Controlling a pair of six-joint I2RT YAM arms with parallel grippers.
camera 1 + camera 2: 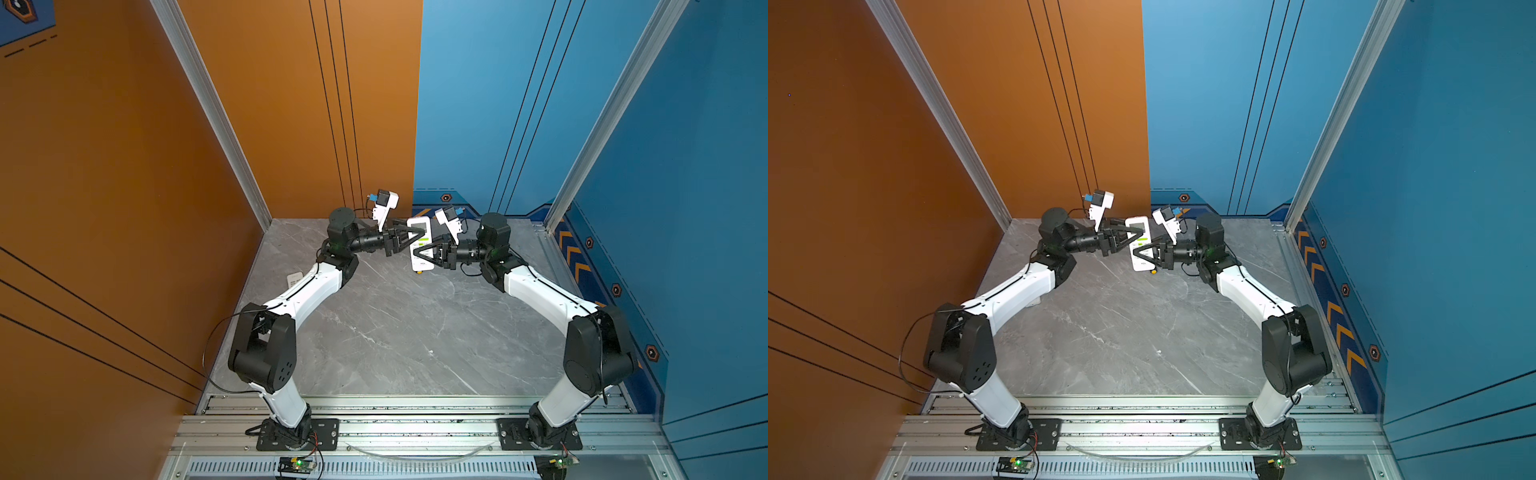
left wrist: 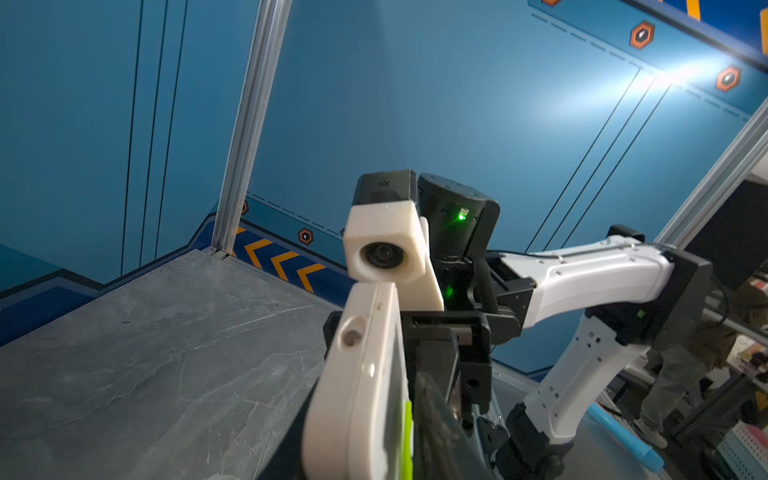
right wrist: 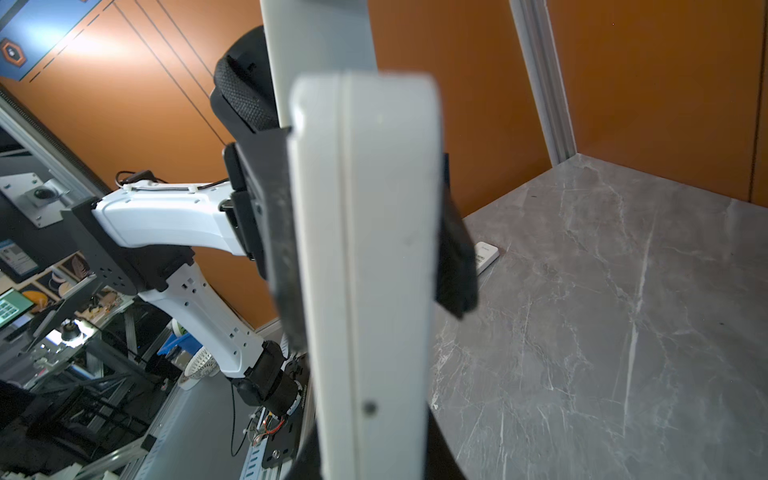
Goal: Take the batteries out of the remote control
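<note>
The white remote control [image 1: 419, 226] [image 1: 1138, 226] hangs above the back middle of the table between both arms. My right gripper [image 1: 417, 254] [image 3: 370, 457] is shut on its lower half, and the remote's edge [image 3: 365, 249] fills the right wrist view. My left gripper [image 1: 419, 237] [image 2: 374, 457] straddles the upper half, open, with a black finger [image 2: 432, 415] beside the remote's green-buttoned face [image 2: 361, 374]. In the right wrist view the left gripper's fingers [image 3: 455, 257] stand on either side of the remote. Only the yellow end of one battery is in view.
A small white cover [image 1: 295, 276] [image 3: 484, 255] lies on the grey marble table [image 1: 395, 332] near the left arm's forearm. A small yellow tip [image 1: 419, 272] [image 1: 1153, 271] shows on the table just below the remote. Orange and blue walls close in the back and sides.
</note>
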